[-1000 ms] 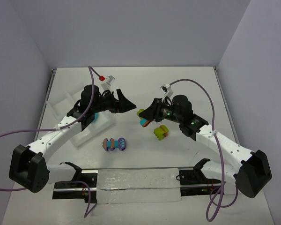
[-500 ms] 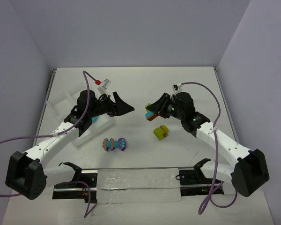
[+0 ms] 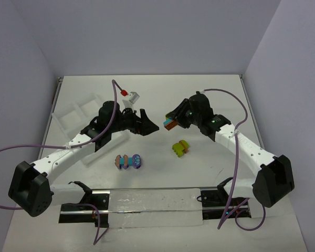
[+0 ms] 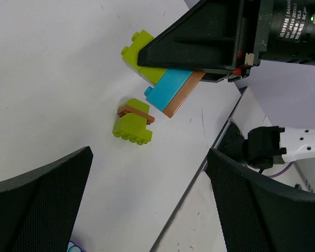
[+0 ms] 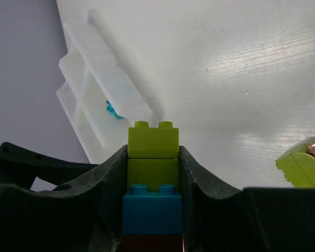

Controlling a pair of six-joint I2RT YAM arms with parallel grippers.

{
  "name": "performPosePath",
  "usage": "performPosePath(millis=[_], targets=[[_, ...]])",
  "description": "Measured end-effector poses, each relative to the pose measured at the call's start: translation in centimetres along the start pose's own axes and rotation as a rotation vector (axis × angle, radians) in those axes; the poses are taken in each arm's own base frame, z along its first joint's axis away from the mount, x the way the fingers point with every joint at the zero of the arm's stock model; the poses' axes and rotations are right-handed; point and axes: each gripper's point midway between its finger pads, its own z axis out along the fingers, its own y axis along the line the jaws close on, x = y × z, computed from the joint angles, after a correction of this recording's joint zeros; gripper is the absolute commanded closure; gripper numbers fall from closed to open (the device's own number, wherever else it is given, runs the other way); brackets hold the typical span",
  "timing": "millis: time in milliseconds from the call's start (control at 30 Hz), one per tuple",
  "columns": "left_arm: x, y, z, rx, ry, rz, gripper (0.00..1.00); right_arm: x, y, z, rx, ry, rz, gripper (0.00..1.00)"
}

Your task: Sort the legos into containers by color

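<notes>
My right gripper (image 3: 171,120) is shut on a snapped-together lego cluster (image 3: 170,124) of lime green, turquoise and orange-brown bricks, and holds it above the table. The right wrist view shows the cluster (image 5: 153,178) clamped between the jaws of the right gripper (image 5: 153,152). My left gripper (image 3: 148,125) is open and empty, facing the cluster (image 4: 165,86) from the left. A lime and orange-brown cluster (image 3: 180,148) lies on the table. A multicoloured cluster (image 3: 128,161) lies nearer the front. The white tray (image 3: 75,112) sits at the left, partly hidden by my left arm; a turquoise brick (image 5: 113,110) lies in one compartment.
A small red and grey camera with its cable plug is mounted on the left gripper. A clear strip on a metal rail (image 3: 152,206) runs along the near edge between the arm bases. Purple cables loop from both arms.
</notes>
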Motion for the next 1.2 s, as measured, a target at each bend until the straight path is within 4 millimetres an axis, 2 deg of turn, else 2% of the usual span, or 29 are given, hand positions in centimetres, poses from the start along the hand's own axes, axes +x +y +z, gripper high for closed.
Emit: performPosePath(millis=[167,433,667,833,1000,1200], targets=[[-0.1,-0.7,0.6,0.013,0.026,0.100,0.04,0.9,-0.7,-0.2,0.019,0.043,-0.022,1.00],[-1.3,-2.0,1.6,0.059,0.042,0.212,0.07,2.3,-0.5,-0.5,-0.008,0.124,-0.044,1.00],[0.8,-1.6,3.4,0.056,0.147,0.239,0.12,3.0,-0.3,-0.6,-0.025,0.163,-0.052,1.00],[2.0,-1.2,3.6,0.052,0.195,0.232,0.14,3.1,-0.3,-0.6,-0.027,0.168,-0.052,1.00],[2.5,-1.9,3.6,0.078,0.208,0.236,0.16,3.3,-0.1,-0.7,-0.034,0.179,-0.051,1.00],[3.4,-2.8,4.3,0.105,0.233,0.244,0.25,3.5,0.0,-0.8,-0.043,0.192,-0.050,1.00]])
